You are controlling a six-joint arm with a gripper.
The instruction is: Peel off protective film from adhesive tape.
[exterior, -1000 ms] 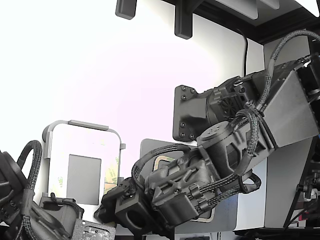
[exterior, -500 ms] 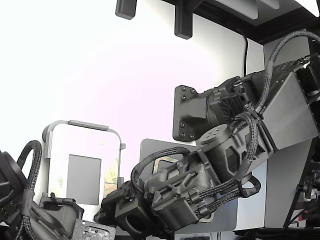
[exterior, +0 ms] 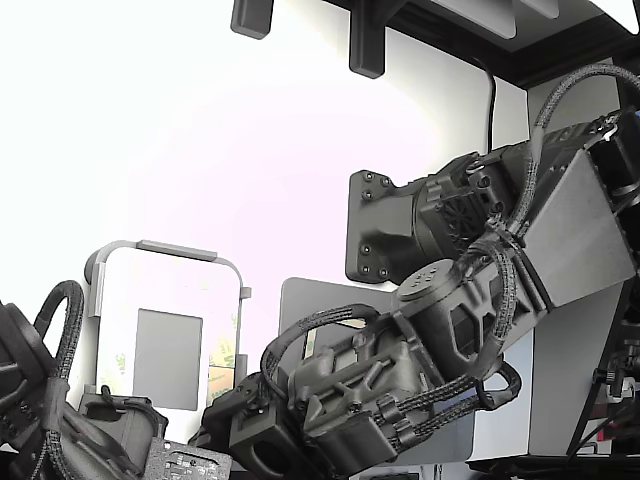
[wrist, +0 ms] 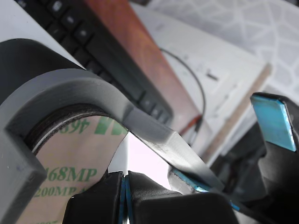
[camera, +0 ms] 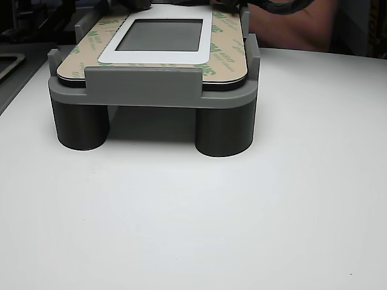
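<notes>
— What's the setting?
— A plain white table (camera: 242, 229), with one grey fixture (camera: 151, 96) standing on round legs. A black keyboard (wrist: 107, 51) and a reddish-brown board (wrist: 140, 56) lie behind in the wrist view.

— And the claw?
— The gripper (wrist: 125, 189) has its blue-lined pads pressed together, with a thin pale edge pinched between them at the fixture's corner; whether that edge is the film, I cannot tell.

— The film?
— One protective film (camera: 227, 51), tan with green print, frames the white panel (camera: 160, 36) on the fixture
</notes>
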